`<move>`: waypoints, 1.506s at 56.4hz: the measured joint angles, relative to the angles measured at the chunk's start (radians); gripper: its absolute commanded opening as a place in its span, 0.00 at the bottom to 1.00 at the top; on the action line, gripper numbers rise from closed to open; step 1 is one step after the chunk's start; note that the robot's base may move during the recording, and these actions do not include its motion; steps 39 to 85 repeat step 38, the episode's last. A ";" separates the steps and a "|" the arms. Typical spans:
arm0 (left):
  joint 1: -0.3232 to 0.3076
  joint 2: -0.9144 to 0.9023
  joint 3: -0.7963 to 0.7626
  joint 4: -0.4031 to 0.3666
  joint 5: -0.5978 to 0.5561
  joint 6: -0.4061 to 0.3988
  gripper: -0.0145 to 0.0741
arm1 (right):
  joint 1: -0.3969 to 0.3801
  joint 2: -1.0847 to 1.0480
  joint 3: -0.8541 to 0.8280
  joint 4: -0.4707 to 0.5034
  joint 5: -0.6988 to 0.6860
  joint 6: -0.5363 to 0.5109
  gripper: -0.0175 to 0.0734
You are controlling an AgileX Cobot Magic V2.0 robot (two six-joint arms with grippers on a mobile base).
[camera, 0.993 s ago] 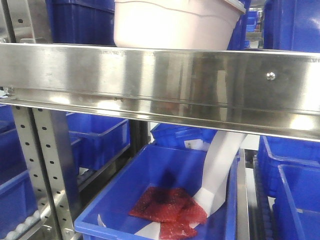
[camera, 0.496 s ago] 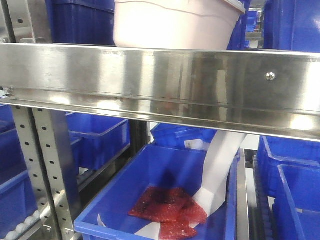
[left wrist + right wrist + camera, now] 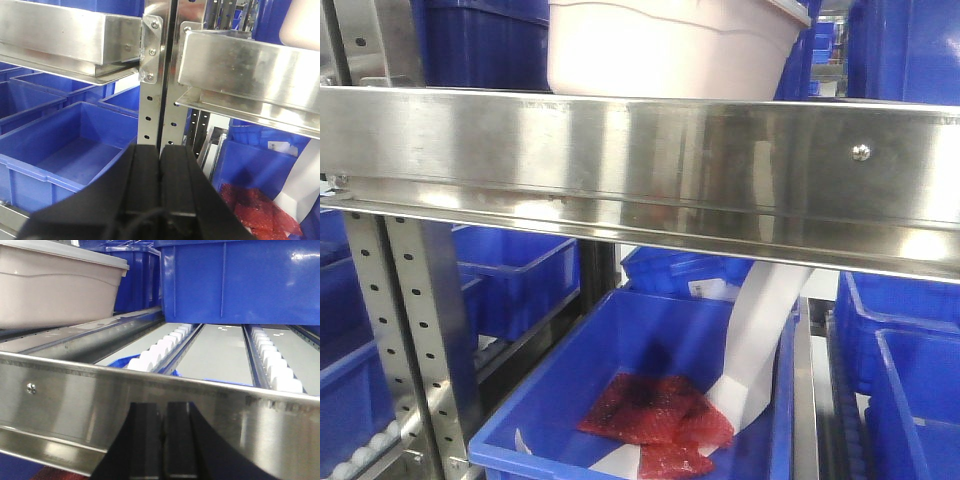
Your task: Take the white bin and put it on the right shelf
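Note:
The white bin, pale pinkish-beige with a wavy band, sits on the right shelf behind its shiny steel front rail. It shows again at the left of the right wrist view as the white bin with its white lid, resting on the shelf. A corner of the bin appears at the top right of the left wrist view. My left gripper is shut with nothing between its fingers, facing the perforated uprights. My right gripper is shut and empty, just in front of the shelf rail.
Blue open bins fill the lower level; one holds red packets and a white paper strip. A large blue bin stands on the roller track to the right of the white bin. More blue bins lie at lower left.

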State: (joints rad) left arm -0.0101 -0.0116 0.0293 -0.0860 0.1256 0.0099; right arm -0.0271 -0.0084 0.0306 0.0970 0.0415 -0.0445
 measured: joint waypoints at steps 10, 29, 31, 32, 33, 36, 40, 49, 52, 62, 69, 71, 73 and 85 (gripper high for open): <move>0.000 0.000 0.000 0.000 0.000 0.000 0.02 | 0.000 0.000 0.000 0.000 0.000 0.001 0.28; 0.000 0.000 0.000 0.000 0.000 0.000 0.02 | 0.000 0.000 0.000 0.000 0.000 0.001 0.28; 0.000 0.000 0.000 0.000 0.000 0.000 0.02 | 0.000 0.000 0.000 0.000 0.000 0.001 0.28; 0.000 0.000 0.000 0.000 0.000 0.000 0.02 | 0.000 0.000 0.000 0.000 0.000 0.001 0.28; 0.000 0.000 0.000 0.000 0.000 0.000 0.02 | 0.000 0.000 0.000 0.000 0.000 0.001 0.28; 0.000 0.000 0.000 0.000 0.000 0.000 0.02 | 0.000 0.000 0.000 0.000 0.000 0.001 0.28; 0.000 0.000 0.000 0.000 0.000 0.000 0.02 | 0.000 0.000 0.000 0.000 0.000 0.001 0.28; 0.000 0.000 0.000 0.000 0.000 0.000 0.02 | 0.000 0.000 0.000 0.000 0.000 0.001 0.28; 0.000 0.000 0.000 0.000 0.000 0.000 0.02 | 0.000 0.000 0.000 0.000 0.000 0.001 0.28; 0.000 0.000 0.000 0.000 0.000 0.000 0.02 | 0.000 0.000 0.000 0.000 0.000 0.001 0.28; 0.000 0.000 0.000 0.000 0.000 0.000 0.02 | 0.000 0.000 0.000 0.000 0.000 0.001 0.28; 0.000 0.000 0.000 0.000 0.000 0.000 0.02 | 0.000 0.000 0.000 0.000 0.000 0.001 0.28; 0.000 0.000 0.000 0.000 0.000 0.000 0.02 | 0.000 0.000 0.000 0.000 0.000 0.001 0.28; 0.000 0.000 0.000 0.000 0.000 0.000 0.02 | 0.000 0.000 0.000 0.000 0.000 0.001 0.28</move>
